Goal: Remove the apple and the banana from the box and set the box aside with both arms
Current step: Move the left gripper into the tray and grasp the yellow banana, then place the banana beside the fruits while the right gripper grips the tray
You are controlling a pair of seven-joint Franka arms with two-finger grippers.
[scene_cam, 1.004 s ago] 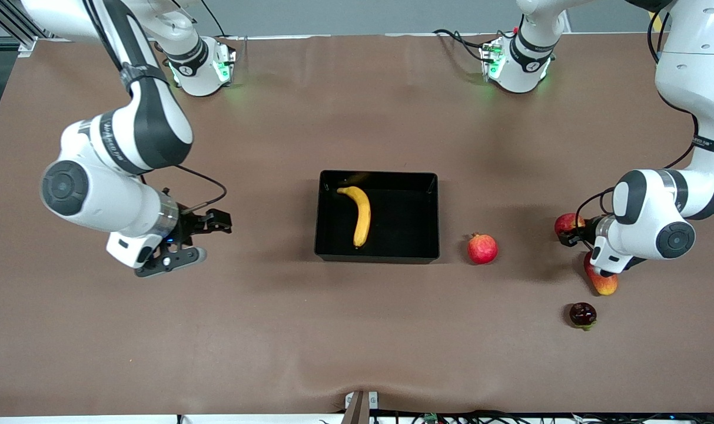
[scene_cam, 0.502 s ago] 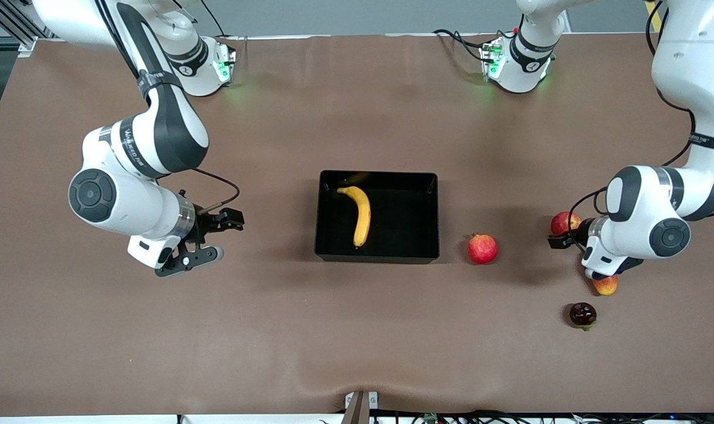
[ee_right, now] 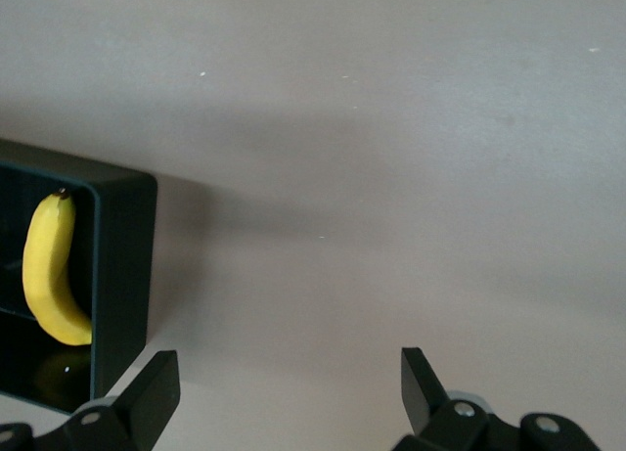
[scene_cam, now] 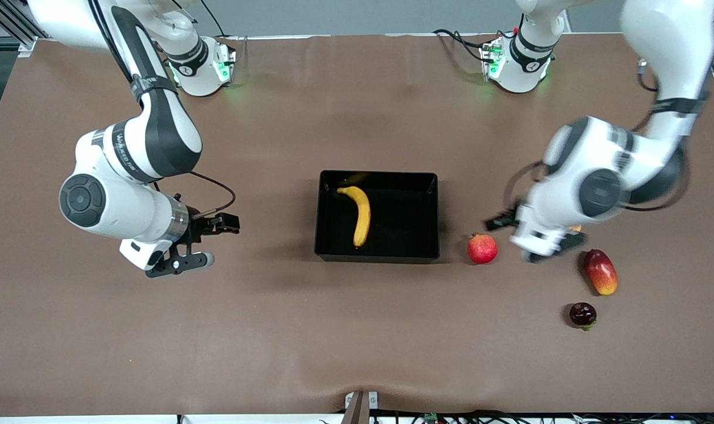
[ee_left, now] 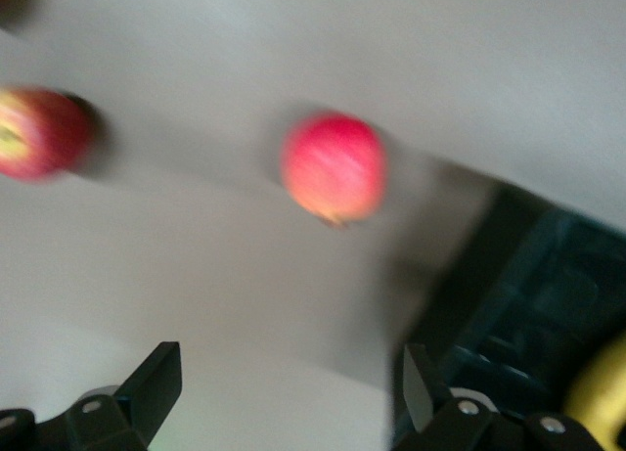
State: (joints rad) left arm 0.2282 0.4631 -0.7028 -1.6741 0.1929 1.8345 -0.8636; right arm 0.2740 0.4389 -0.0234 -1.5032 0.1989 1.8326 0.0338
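The yellow banana (scene_cam: 362, 215) lies in the black tray (scene_cam: 378, 174) at the table's middle. The banana (ee_right: 49, 275) and the tray's wall (ee_right: 122, 275) also show in the right wrist view. Of the apple only a small sliver (scene_cam: 575, 228) shows from under the left arm. My left gripper (scene_cam: 508, 238) is open and empty, in the air beside the red pomegranate (scene_cam: 482, 248). In the left wrist view (ee_left: 289, 392) it is over bare table, with the pomegranate (ee_left: 333, 167) and the tray (ee_left: 548, 294) in sight. My right gripper (scene_cam: 212, 240) is open and empty over bare table, apart from the tray (ee_right: 289, 392).
The oblong red-orange mango (scene_cam: 600, 271) lies toward the left arm's end of the table and shows in the left wrist view (ee_left: 34, 133). A small dark round fruit (scene_cam: 582, 315) lies nearer the front camera than the mango.
My left arm has swung from over the apple and mango toward the pomegranate, uncovering the mango and covering the apple. My right arm has hardly moved.
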